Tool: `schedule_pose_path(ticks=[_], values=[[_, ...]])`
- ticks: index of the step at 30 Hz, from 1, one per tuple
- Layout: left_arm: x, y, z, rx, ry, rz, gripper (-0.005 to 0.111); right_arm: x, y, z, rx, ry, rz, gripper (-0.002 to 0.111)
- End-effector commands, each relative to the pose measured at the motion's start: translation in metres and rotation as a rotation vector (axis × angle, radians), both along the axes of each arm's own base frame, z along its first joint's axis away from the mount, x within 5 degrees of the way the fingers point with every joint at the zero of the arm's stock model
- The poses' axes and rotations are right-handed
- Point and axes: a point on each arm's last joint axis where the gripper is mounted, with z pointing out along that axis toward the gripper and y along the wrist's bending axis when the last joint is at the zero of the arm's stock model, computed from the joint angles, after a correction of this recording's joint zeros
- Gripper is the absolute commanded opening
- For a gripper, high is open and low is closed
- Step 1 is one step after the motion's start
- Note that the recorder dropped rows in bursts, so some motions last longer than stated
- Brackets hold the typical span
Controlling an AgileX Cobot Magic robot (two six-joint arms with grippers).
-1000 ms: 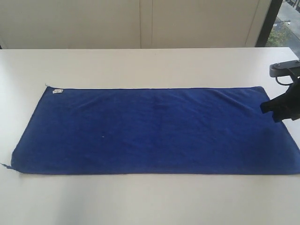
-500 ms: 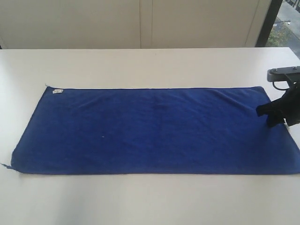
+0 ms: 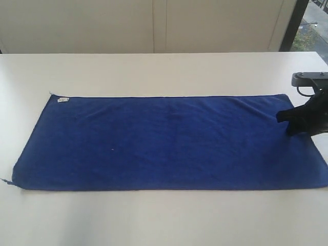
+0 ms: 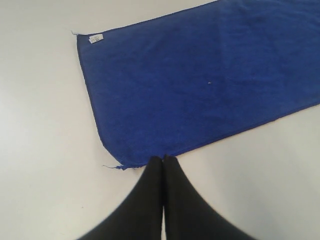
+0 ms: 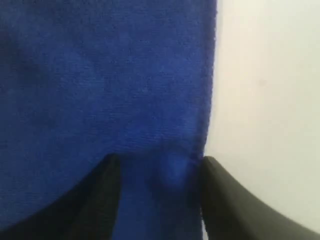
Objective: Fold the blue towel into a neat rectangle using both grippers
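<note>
The blue towel (image 3: pixel 164 143) lies flat and spread out lengthwise on the white table, its white tag (image 3: pixel 63 100) at the far left corner. My right gripper (image 3: pixel 287 123) is low over the towel's right end, open. In the right wrist view the right gripper (image 5: pixel 160 162) has blue cloth (image 5: pixel 110 75) beneath and between its fingers, one finger over the towel and the other at its hem. My left gripper (image 4: pixel 162 159) is shut and empty, its tips high above the table; it is out of the exterior view.
The white table (image 3: pixel 164 72) extends well beyond the towel on all sides. A loose thread (image 3: pixel 6 180) trails from the near left corner. Pale wall panels stand behind the table, and a dark window frame (image 3: pixel 293 25) is at the back right.
My right gripper has shifted a little to the left, further over the towel's right end, staying open. The towel has not moved.
</note>
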Motion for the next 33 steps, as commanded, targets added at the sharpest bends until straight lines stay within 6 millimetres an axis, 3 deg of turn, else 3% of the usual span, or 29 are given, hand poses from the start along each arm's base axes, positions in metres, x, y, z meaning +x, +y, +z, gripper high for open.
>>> schedule_pose_path(ticks=[1,9,15,21,26,33], values=[[-0.002,0.000,-0.002,-0.008,0.012,0.001,0.000,-0.007,0.004,-0.013,0.053,0.085,-0.003,0.035],[-0.002,0.000,-0.002,-0.008,0.012,0.001,0.000,-0.007,0.002,-0.012,0.038,0.079,0.004,0.000],[-0.002,0.000,-0.002,-0.008,0.012,0.001,0.000,-0.009,-0.041,0.020,-0.023,-0.026,-0.232,0.000],[-0.002,0.000,-0.002,-0.008,0.012,0.001,0.000,-0.015,-0.076,0.028,-0.034,-0.089,-0.359,0.000],[-0.002,0.000,-0.002,-0.008,0.012,0.001,0.000,-0.021,-0.090,0.030,-0.039,-0.111,-0.406,0.000],[-0.002,0.000,-0.002,-0.008,0.012,0.001,0.000,-0.014,-0.083,0.082,0.015,-0.276,-0.476,0.000]])
